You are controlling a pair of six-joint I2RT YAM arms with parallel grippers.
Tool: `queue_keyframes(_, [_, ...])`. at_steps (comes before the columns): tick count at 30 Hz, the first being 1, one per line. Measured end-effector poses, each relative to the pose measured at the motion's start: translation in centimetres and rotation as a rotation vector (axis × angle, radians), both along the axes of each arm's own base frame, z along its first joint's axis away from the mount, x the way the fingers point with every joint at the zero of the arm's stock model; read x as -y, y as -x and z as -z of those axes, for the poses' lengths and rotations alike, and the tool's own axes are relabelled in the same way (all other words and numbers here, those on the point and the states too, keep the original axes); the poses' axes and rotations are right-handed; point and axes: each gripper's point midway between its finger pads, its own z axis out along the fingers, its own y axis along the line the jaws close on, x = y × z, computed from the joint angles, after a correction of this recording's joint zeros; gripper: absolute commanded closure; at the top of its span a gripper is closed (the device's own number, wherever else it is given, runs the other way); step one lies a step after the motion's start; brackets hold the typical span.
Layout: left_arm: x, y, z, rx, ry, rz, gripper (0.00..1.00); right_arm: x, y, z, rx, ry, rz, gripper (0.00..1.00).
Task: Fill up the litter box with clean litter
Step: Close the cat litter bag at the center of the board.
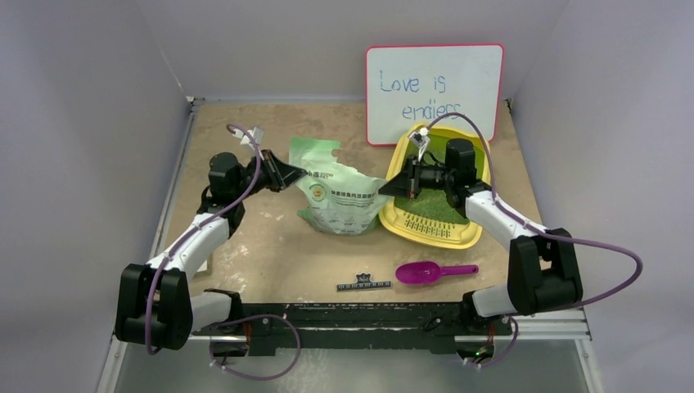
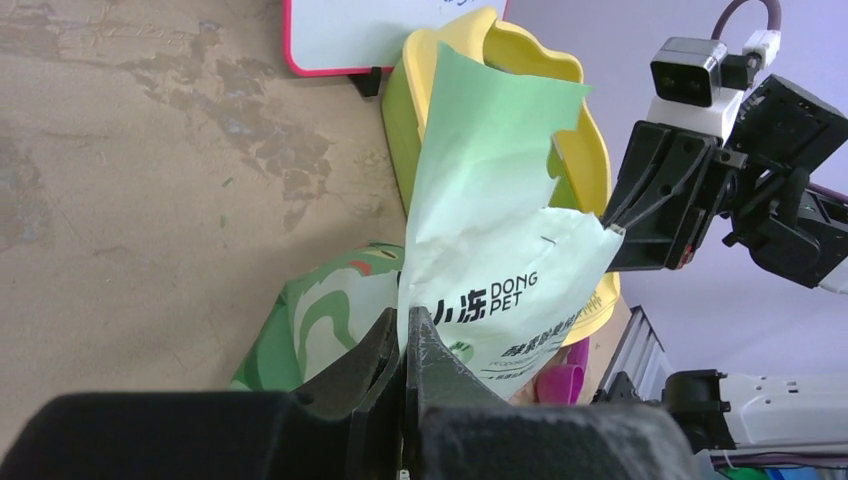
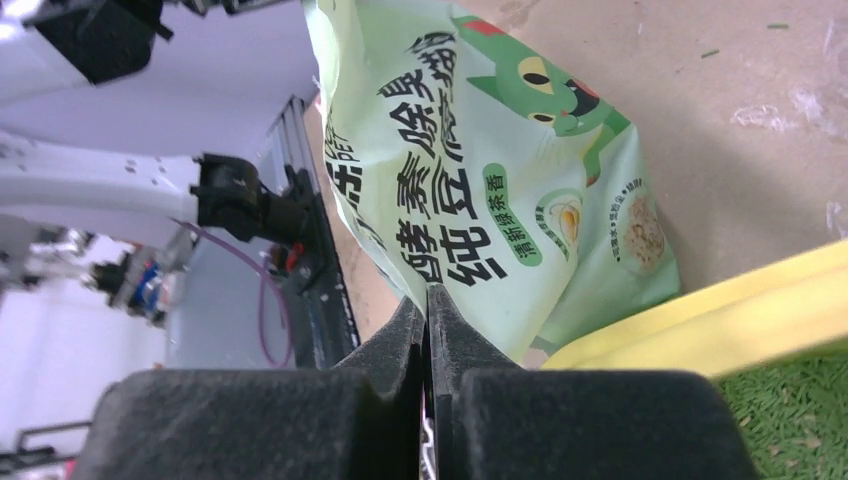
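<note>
The box (image 1: 434, 237) lies on the right half of the table (image 1: 270, 254), just in front of the board (image 1: 434, 90), its grille end towards the arms and green litter (image 1: 438, 205) spread over its floor. Against its left rim sits the crumpled pale green bag (image 1: 344, 201), torn top upward. The left gripper (image 1: 303, 173) is clamped on the bag's upper left edge, the right gripper (image 1: 383, 188), reaching across the box, has its jaws pressed together on the bag's right edge, and a magenta scoop (image 1: 421, 273) lies apart near the front.
</note>
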Motion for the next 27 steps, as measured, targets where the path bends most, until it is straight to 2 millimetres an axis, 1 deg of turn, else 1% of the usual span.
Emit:
queue_keyframes(2, [-0.1,0.0,0.3,-0.005,-0.012,-0.005,1.0,0.5,-0.4,-0.3,-0.042,-0.034,0.033,1.0])
queue_keyframes(5, [-0.3,0.1,0.6,-0.009,-0.034,-0.002,1.0,0.9,-0.3,-0.3,-0.12,-0.067,0.064,1.0])
queue_keyframes(13, [-1.0,0.5,1.3,-0.048,-0.063,0.007,1.0,1.7,0.0,-0.4,-0.237,-0.088,0.052,1.0])
queue_keyframes(14, [-1.1,0.4,1.4,-0.049,-0.064,0.007,1.0,1.7,-0.1,-0.4,-0.246,-0.089,0.045,0.9])
queue_keyframes(15, [-1.1,0.4,1.4,-0.05,-0.067,0.01,1.0,1.7,-0.2,-0.3,-0.256,-0.09,0.039,0.74])
queue_keyframes(16, [-1.1,0.4,1.5,-0.054,-0.067,0.014,1.0,1.6,-0.2,-0.2,-0.266,-0.088,0.037,0.61])
queue_keyframes(17, [-1.2,0.4,1.6,-0.059,-0.072,0.017,1.0,1.7,-0.4,-0.1,-0.276,-0.081,0.041,0.54])
queue_keyframes(19, [-1.4,0.3,1.9,-0.072,-0.081,0.014,1.0,1.7,-0.7,0.2,-0.278,-0.062,0.052,0.48])
queue_keyframes(22, [-1.5,0.3,2.0,-0.077,-0.091,0.016,1.0,1.1,-0.7,0.3,-0.252,-0.043,0.044,0.45])
queue_keyframes(26, [-1.5,0.2,2.0,-0.079,-0.09,0.015,1.0,-1.3,0.1,0.2,-0.167,-0.021,-0.017,0.39])
queue_keyframes(27, [-1.5,0.2,2.0,-0.081,-0.088,0.015,1.0,-2.0,0.3,0.1,-0.133,-0.018,-0.035,0.39])
